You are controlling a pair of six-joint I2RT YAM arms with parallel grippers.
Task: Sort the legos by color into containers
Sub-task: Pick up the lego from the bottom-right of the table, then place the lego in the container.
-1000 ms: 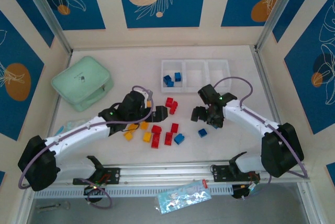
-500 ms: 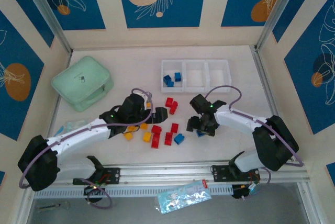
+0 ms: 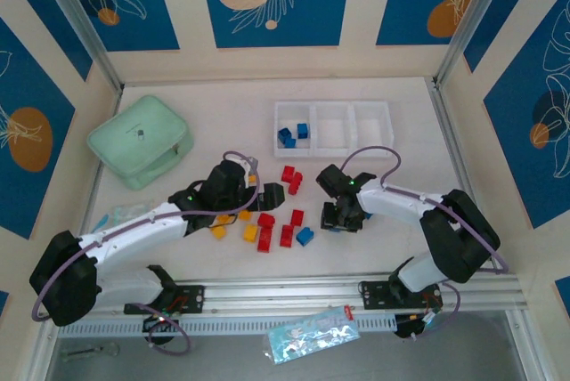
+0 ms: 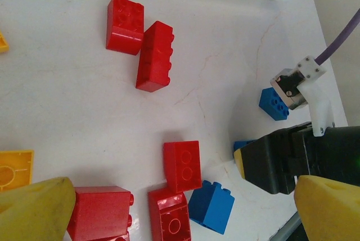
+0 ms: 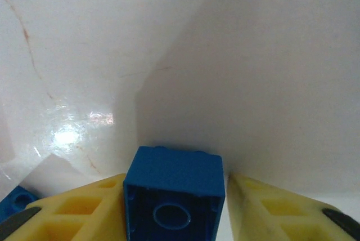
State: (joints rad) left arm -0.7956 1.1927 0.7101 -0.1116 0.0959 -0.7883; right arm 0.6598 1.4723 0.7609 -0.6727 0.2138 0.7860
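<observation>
The blue lego [image 5: 174, 176] lies on the table between my right gripper's [image 5: 174, 201] yellow fingers [image 5: 84, 207], which are still closing on it. From above, the right gripper [image 3: 341, 218] is low, right of the loose pile. My left gripper [image 3: 272, 190] hovers open over red legos [image 4: 181, 165] and a blue lego [image 4: 212, 207]. More red legos [image 3: 290, 178], yellow ones [image 3: 218, 231] and a blue one [image 3: 305, 236] lie scattered. The white tray of containers [image 3: 334, 127] holds blue legos [image 3: 294, 134] in its left compartment.
A mint green zip case [image 3: 140, 141] sits at the back left. A clear plastic bag [image 3: 313, 335] lies beyond the front rail. Another blue lego [image 4: 274, 103] rests beside the right arm's black wrist [image 4: 281, 162]. Panelled walls close in the table.
My right gripper swung left and toward the front, came down on the blue lego and narrowed its jaws round it. The left arm barely shifted.
</observation>
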